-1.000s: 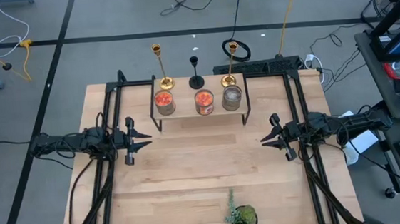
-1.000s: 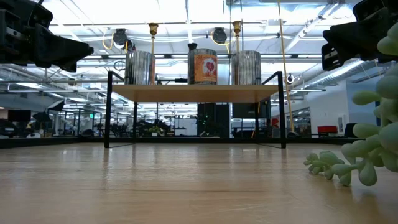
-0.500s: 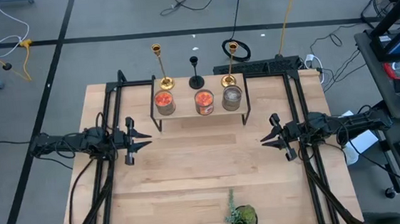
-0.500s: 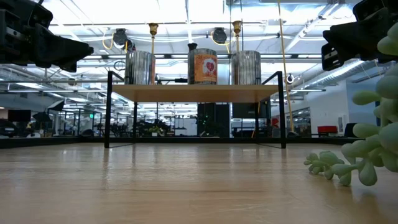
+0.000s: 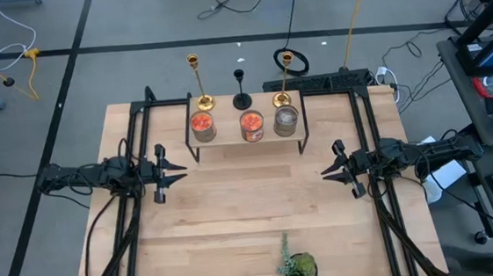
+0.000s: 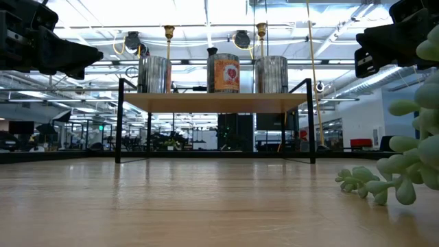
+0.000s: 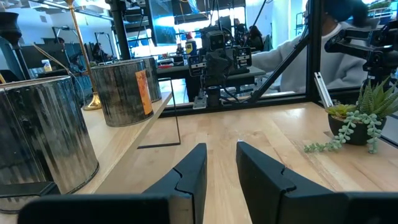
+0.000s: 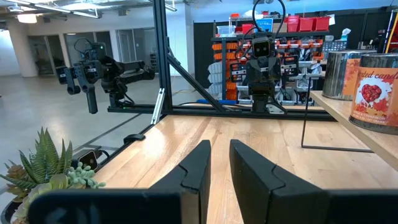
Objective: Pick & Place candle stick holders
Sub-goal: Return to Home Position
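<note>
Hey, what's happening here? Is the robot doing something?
Nothing is being handled right now. The left gripper and right gripper hang open and empty over the table, one at each side. On the shelf at the far edge, a gold candlestick holder, a black holder and a second gold holder stand behind three jar candles.

Upper centre, small shelf (image 5: pixel 228 133) bearing, left to right: orange jar candle (image 5: pixel 202 124), second orange jar candle (image 5: pixel 251 124), grey jar candle (image 5: pixel 286 119). Bottom centre: green plant (image 5: pixel 295 267) on wooden table (image 5: pixel 251 199).
</note>
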